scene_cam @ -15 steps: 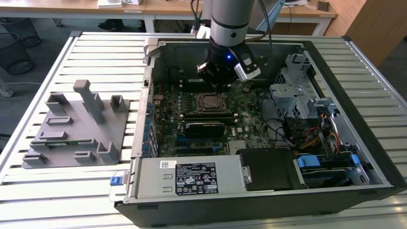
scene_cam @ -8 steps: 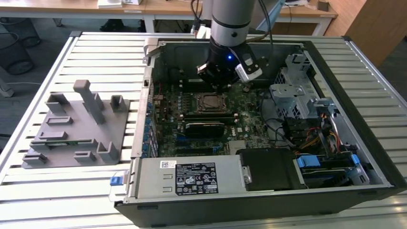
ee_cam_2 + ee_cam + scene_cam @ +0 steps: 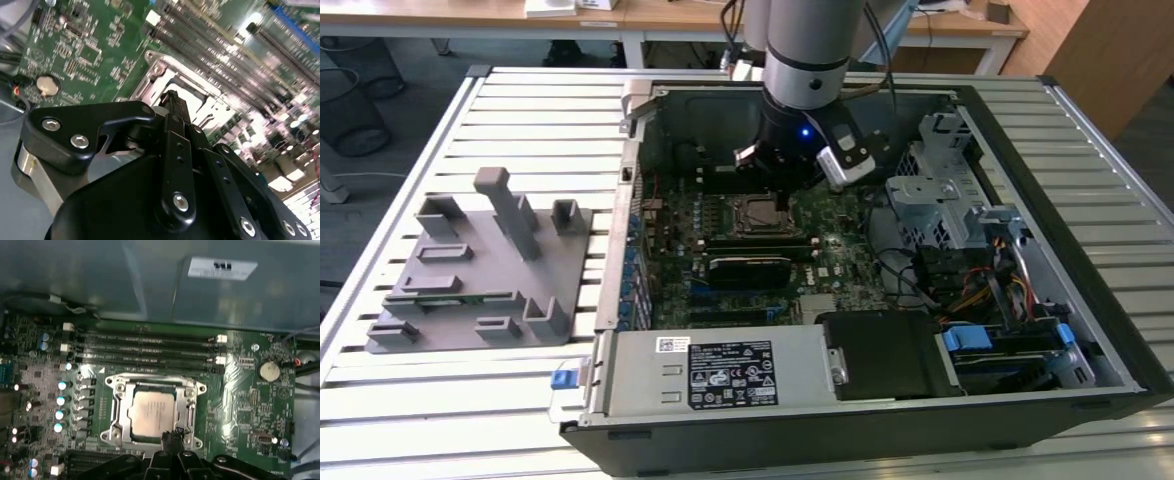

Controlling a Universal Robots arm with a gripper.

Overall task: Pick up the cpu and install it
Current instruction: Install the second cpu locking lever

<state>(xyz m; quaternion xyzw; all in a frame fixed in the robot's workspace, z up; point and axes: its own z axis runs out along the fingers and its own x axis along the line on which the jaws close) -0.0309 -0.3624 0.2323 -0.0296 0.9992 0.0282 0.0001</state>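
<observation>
CPU seated in socket; gripper directly over it.

In the first wrist view the cpu (image 3: pixel 151 412) lies flat at lower centre of the frame, inside the socket frame (image 3: pixel 155 410) on the motherboard (image 3: pixel 245 390). It is square, so no long axis governs approach. The gripper (image 3: pixel 172 436) has its fingertips drawn together at the chip's near edge, holding nothing; whether they touch the chip cannot be told. In the exterior view the gripper (image 3: pixel 778 200) hangs above the socket, upper centre, inside the open computer case (image 3: pixel 1107 330).
</observation>
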